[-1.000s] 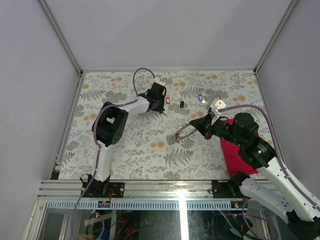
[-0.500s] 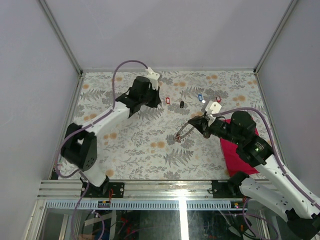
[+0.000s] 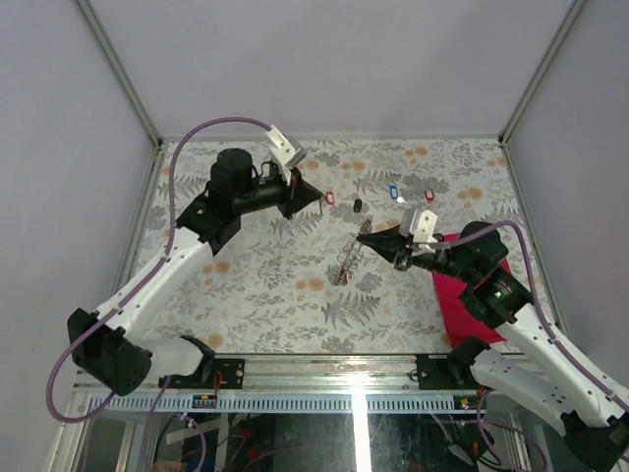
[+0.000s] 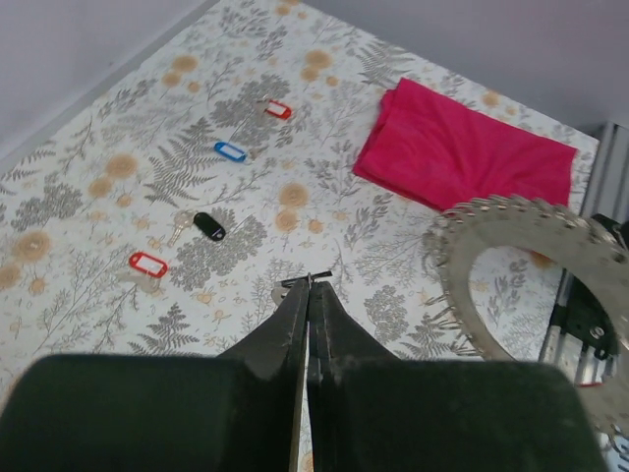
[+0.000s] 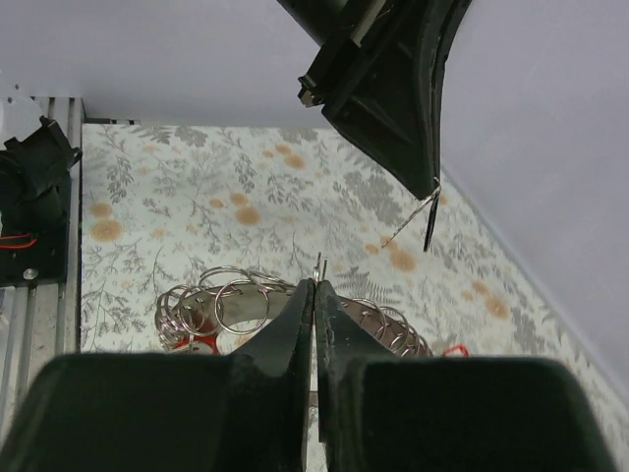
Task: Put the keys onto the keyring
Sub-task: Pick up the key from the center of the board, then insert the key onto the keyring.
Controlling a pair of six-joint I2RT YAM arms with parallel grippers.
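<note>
At mid-table: right gripper [image 3: 364,237], fingers pressed together on the keyring [image 3: 345,262], which hangs from them as a bunch of small links. Left gripper [image 3: 317,197], raised, fingers pressed together, with a thin metal sliver at the tips that cannot be identified. Red key [image 3: 329,198], black key [image 3: 358,205], blue key [image 3: 393,191] and second red key [image 3: 429,195] lie along the far side of the table [image 3: 256,285]. Red cloth [image 3: 462,295] lies beneath the right arm.

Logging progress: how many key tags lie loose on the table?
4, in a far row: left red tag, black tag, blue tag, right red tag. Some may be hidden.
</note>
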